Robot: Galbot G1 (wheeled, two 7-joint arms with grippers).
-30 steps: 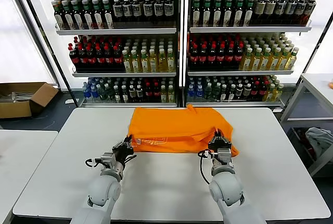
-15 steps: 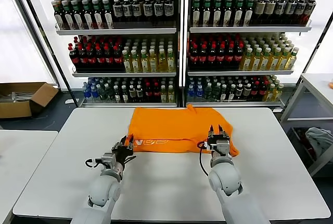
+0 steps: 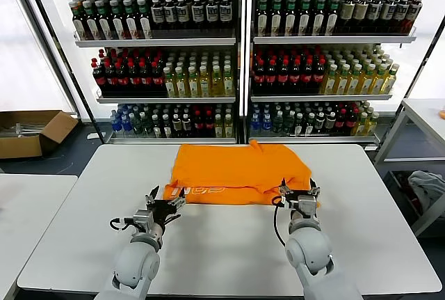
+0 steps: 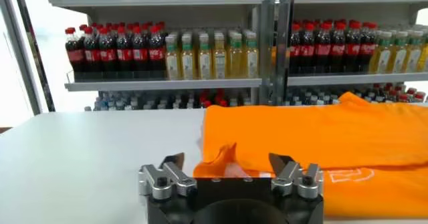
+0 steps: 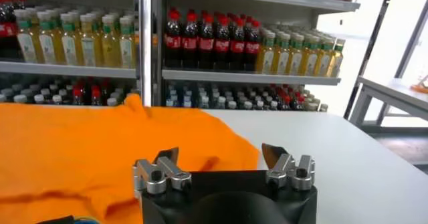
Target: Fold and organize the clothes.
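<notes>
The bright orange T-shirt (image 3: 240,171) lies folded in a flat band on the white table (image 3: 229,244), its white lettering (image 3: 201,190) along the near edge. My left gripper (image 3: 167,207) is open and empty just in front of the shirt's near left corner. My right gripper (image 3: 300,191) is open and empty at the shirt's near right corner. In the left wrist view the shirt (image 4: 321,145) lies beyond the open gripper (image 4: 227,162). In the right wrist view the shirt (image 5: 87,152) lies under and ahead of the open gripper (image 5: 219,156).
Shelves of bottles (image 3: 240,56) stand behind the table. A cardboard box (image 3: 31,131) sits on the floor at the far left. A second table (image 3: 28,209) is at the left, another (image 3: 424,115) at the right, with a grey cloth heap (image 3: 425,187) below it.
Both grippers have let go of the shirt's near edge and drawn back toward me. The shirt's lifted fold has dropped and now lies flat on the table.
</notes>
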